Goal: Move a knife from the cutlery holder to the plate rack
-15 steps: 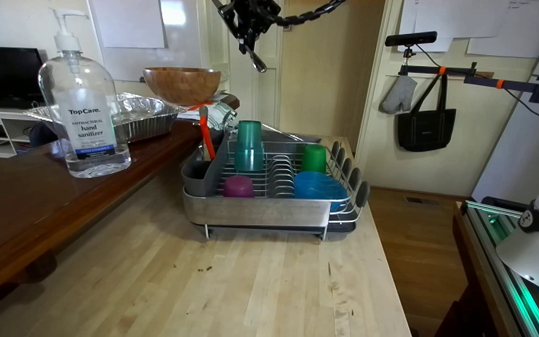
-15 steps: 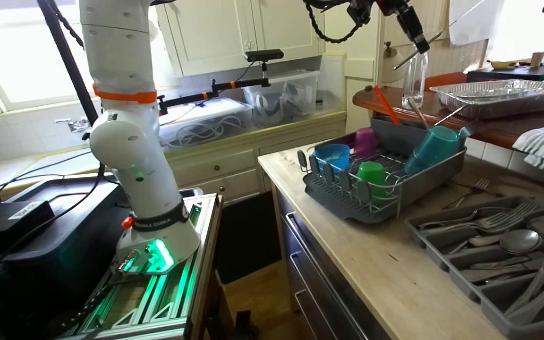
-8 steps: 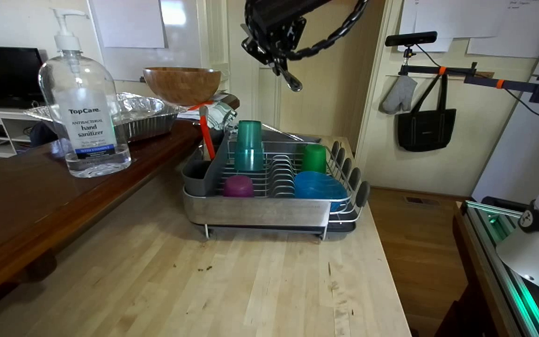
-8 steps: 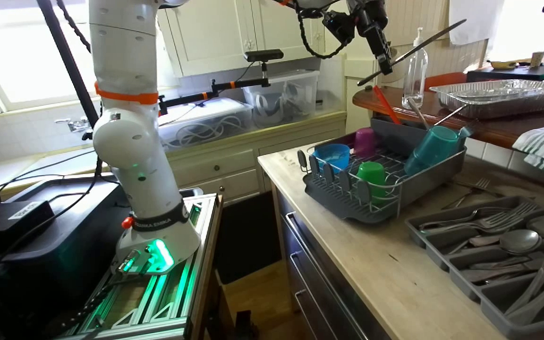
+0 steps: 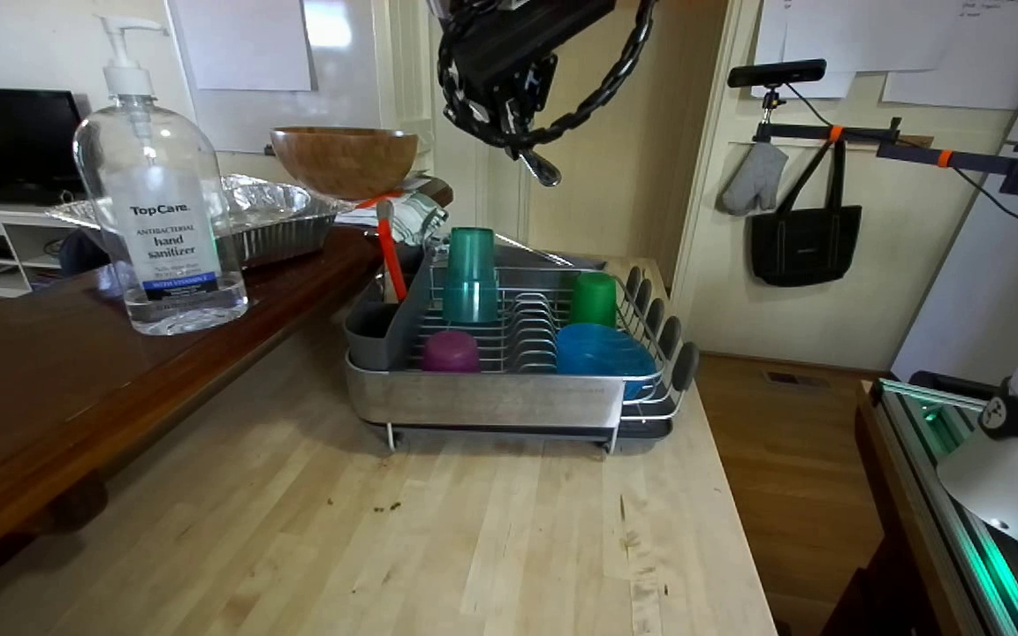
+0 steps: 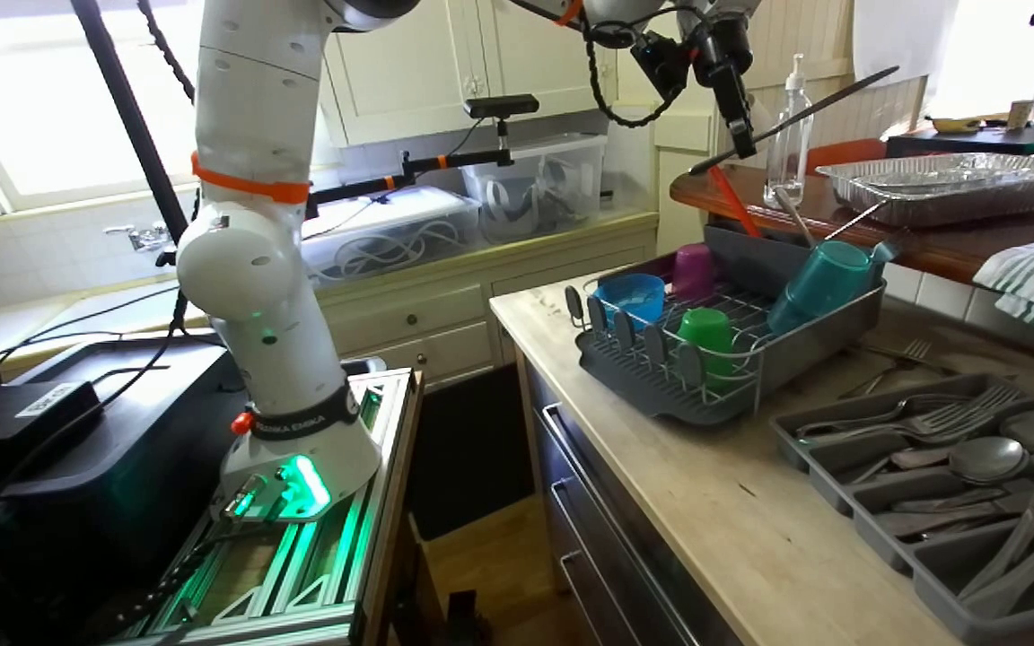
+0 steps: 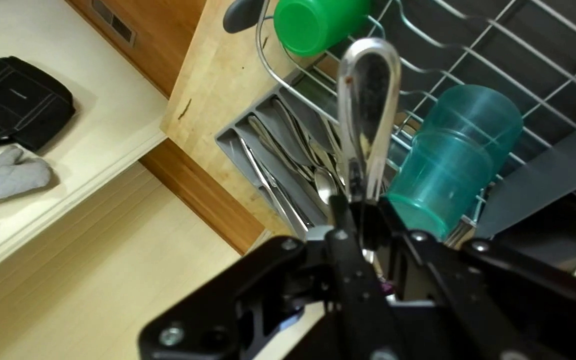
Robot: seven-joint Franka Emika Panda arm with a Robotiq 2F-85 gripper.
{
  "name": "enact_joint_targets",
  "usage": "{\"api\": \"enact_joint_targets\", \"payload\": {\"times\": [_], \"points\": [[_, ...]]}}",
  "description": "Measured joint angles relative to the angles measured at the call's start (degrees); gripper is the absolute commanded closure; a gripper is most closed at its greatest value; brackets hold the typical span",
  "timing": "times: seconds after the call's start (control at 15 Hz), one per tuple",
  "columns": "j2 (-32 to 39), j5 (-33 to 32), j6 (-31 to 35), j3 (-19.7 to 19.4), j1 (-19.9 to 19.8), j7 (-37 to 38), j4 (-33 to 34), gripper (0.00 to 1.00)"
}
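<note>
My gripper (image 6: 744,148) is shut on a silver knife (image 6: 831,103), held tilted in the air above the plate rack (image 6: 827,359). The knife's rounded handle end (image 7: 368,90) points away from the gripper (image 7: 360,205) in the wrist view. That end also shows below the gripper in an exterior view (image 5: 543,168). The plate rack is a silver wire drainer with a metal side wall (image 5: 491,402). The dark grey cutlery holder (image 5: 372,344) sits at one end of it with a red-handled utensil (image 5: 391,261) standing in it. It also shows behind the purple cup (image 6: 755,256).
In the rack stand a teal cup (image 5: 471,278), a green cup (image 5: 593,300), a blue bowl (image 5: 602,353) and the purple cup (image 5: 450,352). A grey cutlery tray (image 6: 880,538) lies beside it. A sanitizer bottle (image 5: 164,230) and a foil pan (image 6: 939,202) stand on the higher table.
My gripper has come down with the knife, nearer the rack, shifting sideways over it. In the last half second it moved only a little lower. The rack and cups have not moved.
</note>
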Motion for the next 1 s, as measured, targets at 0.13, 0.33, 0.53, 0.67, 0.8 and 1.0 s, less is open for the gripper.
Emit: {"api": "enact_joint_targets", "payload": {"times": [0.13, 0.33, 0.53, 0.67, 0.8, 1.0], "points": [[0.1, -1.2, -3.5, -0.4, 0.9, 4.7, 0.3, 0.96], [1.1, -1.5, -11.3, -0.3, 2.7, 12.2, 2.3, 0.96], [4.0, -3.2, -19.3, -0.3, 5.1, 17.7, 6.0, 0.96], [6.4, -6.9, -21.7, -0.3, 6.6, 17.8, 8.7, 0.96], [8.6, -12.8, -21.7, -0.1, 8.3, 15.4, 11.0, 0.96], [11.7, -22.3, -21.7, -0.1, 11.2, 10.8, 14.5, 0.96]]}}
